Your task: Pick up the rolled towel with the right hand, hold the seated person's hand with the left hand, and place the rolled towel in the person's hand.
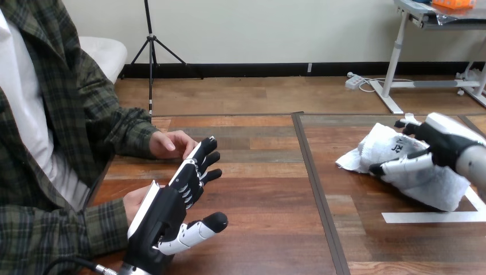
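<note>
Rolled towel [435, 186] and everything else are borne by the wooden table [269, 195], across which the scene is split: the person is seated at the left side, while the towel is found well apart at the right. The towel, more rumpled than tightly rolled, is rested on the tabletop just beside a strip of white tape [430, 217], presumably a marked starting spot. The left hand [163, 215] is raised on edge between the person's two hands, its fingers straight and spread, with nothing gripped. The person's upper hand [169, 143] is seen just beside its fingertips and the person's lower hand [133, 203] is tucked behind its back shell; whether either is touched cannot be told. That posture is judged idle, since the palm is turned away from the person's hands. The right hand [447, 140] is set on the towel, fingers hooked over the far edge and thumb laid across the near face, so the cloth is pinched ready for lifting, though it is not yet raised
</note>
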Controlling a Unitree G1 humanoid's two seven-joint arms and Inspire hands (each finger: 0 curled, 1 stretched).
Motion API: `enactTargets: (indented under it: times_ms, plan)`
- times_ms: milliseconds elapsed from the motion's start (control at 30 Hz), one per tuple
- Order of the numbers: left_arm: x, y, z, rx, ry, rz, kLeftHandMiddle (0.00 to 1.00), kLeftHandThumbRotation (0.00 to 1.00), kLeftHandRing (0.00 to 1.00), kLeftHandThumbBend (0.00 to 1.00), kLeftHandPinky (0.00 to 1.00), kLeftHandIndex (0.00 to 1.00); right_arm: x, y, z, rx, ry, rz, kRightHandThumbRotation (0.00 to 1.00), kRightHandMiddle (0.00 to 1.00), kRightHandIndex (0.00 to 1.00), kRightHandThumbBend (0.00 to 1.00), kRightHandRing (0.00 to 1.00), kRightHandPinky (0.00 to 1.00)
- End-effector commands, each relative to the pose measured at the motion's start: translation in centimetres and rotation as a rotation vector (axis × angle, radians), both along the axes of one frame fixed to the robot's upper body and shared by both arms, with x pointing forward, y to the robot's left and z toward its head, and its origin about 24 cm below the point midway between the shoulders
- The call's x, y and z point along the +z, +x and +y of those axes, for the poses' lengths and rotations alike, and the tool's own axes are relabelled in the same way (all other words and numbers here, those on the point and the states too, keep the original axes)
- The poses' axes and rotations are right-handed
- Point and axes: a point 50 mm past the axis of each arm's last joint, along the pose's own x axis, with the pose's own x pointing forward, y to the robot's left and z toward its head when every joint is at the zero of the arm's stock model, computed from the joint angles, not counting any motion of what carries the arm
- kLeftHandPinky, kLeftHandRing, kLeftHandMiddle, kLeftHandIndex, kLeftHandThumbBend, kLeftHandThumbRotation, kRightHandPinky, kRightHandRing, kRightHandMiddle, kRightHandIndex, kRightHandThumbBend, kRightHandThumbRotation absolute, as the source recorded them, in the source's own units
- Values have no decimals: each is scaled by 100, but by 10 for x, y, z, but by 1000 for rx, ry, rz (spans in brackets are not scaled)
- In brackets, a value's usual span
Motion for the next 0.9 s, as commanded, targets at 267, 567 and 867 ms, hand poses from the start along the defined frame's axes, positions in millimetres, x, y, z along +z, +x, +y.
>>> enactTargets:
  times_ms: [267, 567, 867]
  plan:
    - [26, 10, 1, 43, -23, -159, 96, 64, 94, 100, 86, 94, 41, 22, -8, -67, -78, -7, 47, 92, 95, 100, 89, 77]
    - [26, 6, 2, 61, -33, -170, 96, 64, 93, 100, 86, 94, 36, 21, -8, -54, -159, 23, 52, 90, 95, 100, 87, 74]
    - [28, 1, 4, 64, -34, -182, 95, 65, 92, 100, 86, 93, 31, 19, -9, -49, -211, 36, 53, 90, 94, 100, 85, 71]
